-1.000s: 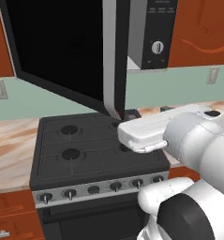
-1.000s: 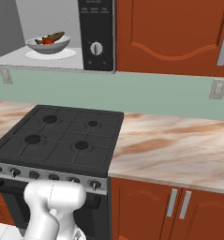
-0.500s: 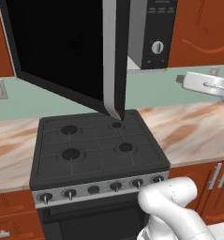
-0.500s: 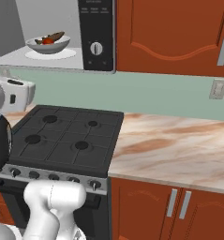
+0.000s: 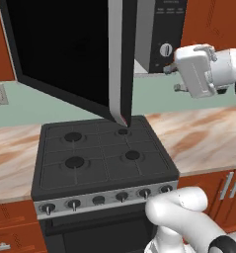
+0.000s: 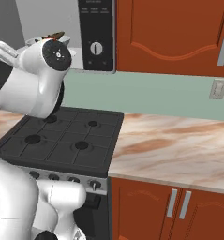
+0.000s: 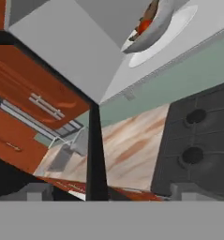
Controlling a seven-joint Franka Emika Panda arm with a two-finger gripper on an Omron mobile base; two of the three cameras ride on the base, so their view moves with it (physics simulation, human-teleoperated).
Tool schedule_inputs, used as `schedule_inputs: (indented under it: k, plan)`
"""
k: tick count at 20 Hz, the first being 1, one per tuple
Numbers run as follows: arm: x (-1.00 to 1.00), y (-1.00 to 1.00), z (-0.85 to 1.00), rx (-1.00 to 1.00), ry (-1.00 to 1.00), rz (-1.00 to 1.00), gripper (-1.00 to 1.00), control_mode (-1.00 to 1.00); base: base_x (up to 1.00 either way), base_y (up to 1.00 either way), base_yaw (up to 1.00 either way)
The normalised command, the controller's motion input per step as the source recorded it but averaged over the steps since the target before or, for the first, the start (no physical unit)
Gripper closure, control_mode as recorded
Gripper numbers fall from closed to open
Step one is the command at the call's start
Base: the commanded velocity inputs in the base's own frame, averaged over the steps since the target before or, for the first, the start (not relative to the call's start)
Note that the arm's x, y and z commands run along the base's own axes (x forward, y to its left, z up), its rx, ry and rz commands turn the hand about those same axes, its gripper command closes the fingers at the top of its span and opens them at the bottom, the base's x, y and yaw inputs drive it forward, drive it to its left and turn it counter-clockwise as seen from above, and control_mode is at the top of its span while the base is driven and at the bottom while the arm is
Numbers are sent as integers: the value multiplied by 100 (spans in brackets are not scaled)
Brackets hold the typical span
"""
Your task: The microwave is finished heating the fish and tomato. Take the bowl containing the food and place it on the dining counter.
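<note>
The microwave (image 5: 161,29) hangs above the stove with its black door (image 5: 65,54) swung wide open. Inside, the white bowl (image 7: 153,26) sits on the turntable (image 7: 172,33) and holds the red tomato (image 7: 143,26) and the brown fish (image 7: 153,9). In the right base view my arm covers most of the bowl (image 6: 33,42); the fish's tip (image 6: 55,35) pokes out above it. My gripper (image 5: 173,80) hovers open and empty just right of the control strip, below the knob (image 5: 165,49). Its fingertips (image 7: 36,191) stand far apart. The dining counter is out of view.
The black gas stove (image 5: 102,153) lies below the microwave, between marble worktops (image 6: 174,145). The door's lower edge (image 5: 120,116) hangs low over the back burners. Red-brown cabinets (image 6: 174,33) flank the microwave, with more below the worktop.
My arm has swung up from over the stove to the microwave's height. The hand now sits beside the control strip, and the arm hides most of the bowl in the right base view.
</note>
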Motion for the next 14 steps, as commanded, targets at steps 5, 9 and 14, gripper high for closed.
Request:
schedule_inputs:
  k: [5,9,14]
  plan:
    - [80,100,-52,14,27,21,-100,-100,0,0,0]
    - [48,100,-26,12,21,22,-100,-100,0,0,0]
    - [-24,100,-1,7,14,32,-100,-100,0,0,0]
